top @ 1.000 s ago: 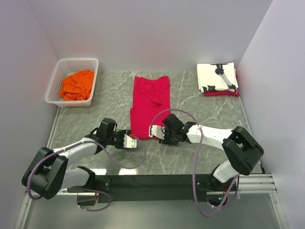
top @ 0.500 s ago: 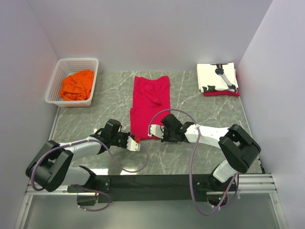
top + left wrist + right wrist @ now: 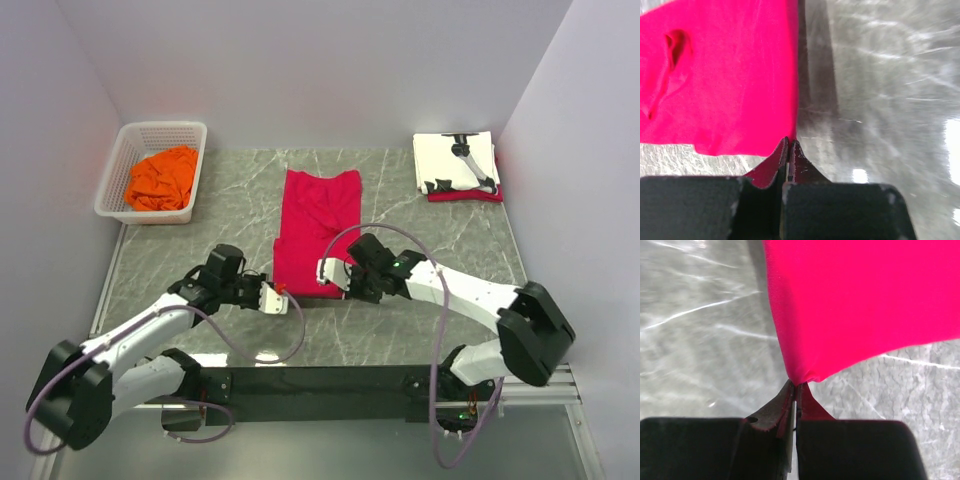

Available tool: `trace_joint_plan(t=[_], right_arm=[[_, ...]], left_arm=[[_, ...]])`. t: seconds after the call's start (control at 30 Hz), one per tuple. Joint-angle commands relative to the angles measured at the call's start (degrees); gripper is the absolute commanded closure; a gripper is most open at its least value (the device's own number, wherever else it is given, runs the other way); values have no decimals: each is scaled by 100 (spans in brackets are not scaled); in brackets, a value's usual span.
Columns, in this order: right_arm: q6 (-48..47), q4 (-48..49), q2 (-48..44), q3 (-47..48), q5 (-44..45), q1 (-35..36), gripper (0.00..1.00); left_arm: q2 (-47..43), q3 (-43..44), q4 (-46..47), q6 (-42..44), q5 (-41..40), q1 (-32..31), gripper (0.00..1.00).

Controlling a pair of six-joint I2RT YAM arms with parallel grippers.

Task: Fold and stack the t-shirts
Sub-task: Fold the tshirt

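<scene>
A crimson-red t-shirt (image 3: 316, 222) lies lengthwise in the middle of the table, partly folded. My left gripper (image 3: 279, 292) is shut on its near left corner; the left wrist view shows the red cloth (image 3: 725, 75) running into the closed tips (image 3: 790, 142). My right gripper (image 3: 326, 272) is shut on the near right corner, where the fabric (image 3: 865, 300) bunches into the pinched tips (image 3: 797, 386). An orange t-shirt (image 3: 162, 178) lies crumpled in the basket. A folded white t-shirt with a black print (image 3: 455, 160) rests on a folded red one (image 3: 466, 196) at the back right.
The white lattice basket (image 3: 116, 172) stands at the back left against the wall. Grey walls close in the marble table on the left, back and right. Both arms reach inward low over the near half of the table, cables looping above them.
Both grippers have gone from open to shut on the near corners of the red t-shirt. The shirt's near edge is now drawn up and its body looks smoother and straighter.
</scene>
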Motion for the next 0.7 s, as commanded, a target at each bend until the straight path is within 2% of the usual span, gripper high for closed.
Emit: trace_joint_plan(t=[0.0, 0.13, 0.23, 0.33, 0.5, 0.57, 0.67], right_arm=[[79, -723, -605, 281, -453, 22, 100], [53, -1329, -1221, 203, -717, 145, 100], [158, -1758, -1845, 53, -805, 531, 100], [132, -2304, -1934, 236, -1156, 576, 100], [-79, -2754, -1952, 878, -1429, 480, 100], [-227, -2851, -1969, 1115, -1333, 410, 100], [-569, -2711, -1917, 1256, -1008, 164, 100]], left_arm=[[-460, 251, -1010, -91, 505, -30, 99], [-1171, 461, -1924, -4, 882, -30, 99], [-1628, 769, -2697, -170, 1322, -57, 99], [-1989, 998, -3400, -407, 1683, -74, 99], [-2403, 1165, -3491, -1267, 1605, -101, 99], [-2325, 1409, -3130, -1785, 1455, -101, 100], [-1851, 1901, -3069, -1884, 1411, -66, 100]])
